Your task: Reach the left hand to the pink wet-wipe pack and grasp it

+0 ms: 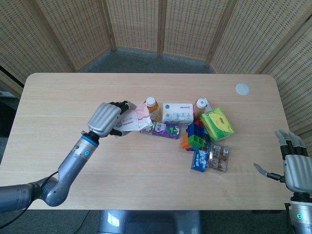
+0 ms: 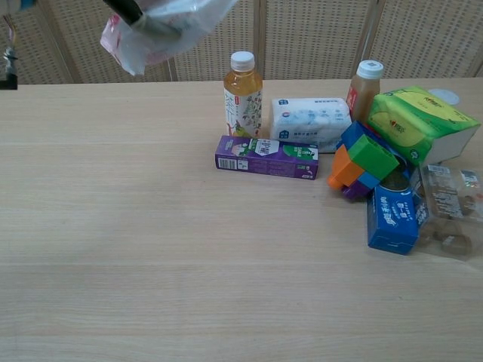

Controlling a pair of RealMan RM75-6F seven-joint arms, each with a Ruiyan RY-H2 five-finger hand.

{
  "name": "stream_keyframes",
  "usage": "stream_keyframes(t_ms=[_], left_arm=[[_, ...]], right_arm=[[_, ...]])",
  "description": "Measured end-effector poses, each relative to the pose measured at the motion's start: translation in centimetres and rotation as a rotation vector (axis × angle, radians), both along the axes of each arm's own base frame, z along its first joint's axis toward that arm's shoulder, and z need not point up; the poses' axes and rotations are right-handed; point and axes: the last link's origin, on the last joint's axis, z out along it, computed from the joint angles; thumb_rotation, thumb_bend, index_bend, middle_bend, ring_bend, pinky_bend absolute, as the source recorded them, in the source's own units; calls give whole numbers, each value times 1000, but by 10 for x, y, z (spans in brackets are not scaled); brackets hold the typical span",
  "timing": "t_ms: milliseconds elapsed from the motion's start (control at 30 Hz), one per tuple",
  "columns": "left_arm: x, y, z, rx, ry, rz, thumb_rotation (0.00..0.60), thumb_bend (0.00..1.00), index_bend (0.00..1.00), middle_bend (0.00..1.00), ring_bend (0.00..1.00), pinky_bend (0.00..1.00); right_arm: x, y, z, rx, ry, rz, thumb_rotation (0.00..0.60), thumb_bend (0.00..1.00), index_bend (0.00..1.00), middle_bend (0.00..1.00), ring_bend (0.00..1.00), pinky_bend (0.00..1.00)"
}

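Observation:
My left hand [image 1: 108,118] holds the pink wet-wipe pack [image 1: 134,117] in the air, well above the table and left of the tea bottle [image 1: 151,107]. In the chest view only the pack [image 2: 162,29] shows at the top left edge, with a dark fingertip [image 2: 124,9] on it; the rest of the hand is out of frame. My right hand [image 1: 294,167] hangs off the table's right front corner with its fingers spread and nothing in them.
Clustered at the table's middle right are a purple carton [image 1: 161,129], a white tissue pack [image 1: 178,112], a second bottle [image 1: 200,106], a green tissue pack [image 1: 217,124], coloured blocks [image 1: 195,136], a blue packet [image 1: 200,159] and a clear snack pack [image 1: 220,158]. A white disc [image 1: 242,88] lies far right.

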Motion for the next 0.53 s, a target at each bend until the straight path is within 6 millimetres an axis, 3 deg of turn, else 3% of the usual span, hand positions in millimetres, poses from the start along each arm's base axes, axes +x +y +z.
stream_keyframes(t_ms=[167, 533], left_arm=[[-3, -5, 19, 35, -25, -1, 600, 305, 687, 707, 856, 748], [-8, -7, 19, 33, -30, 5, 600, 304, 683, 703, 854, 744]], right_arm=[[5, -3, -4, 11, -1, 16, 316, 31, 0, 0, 0, 0], [8, -2, -3, 8, 2, 16, 316, 30, 0, 0, 0, 0]])
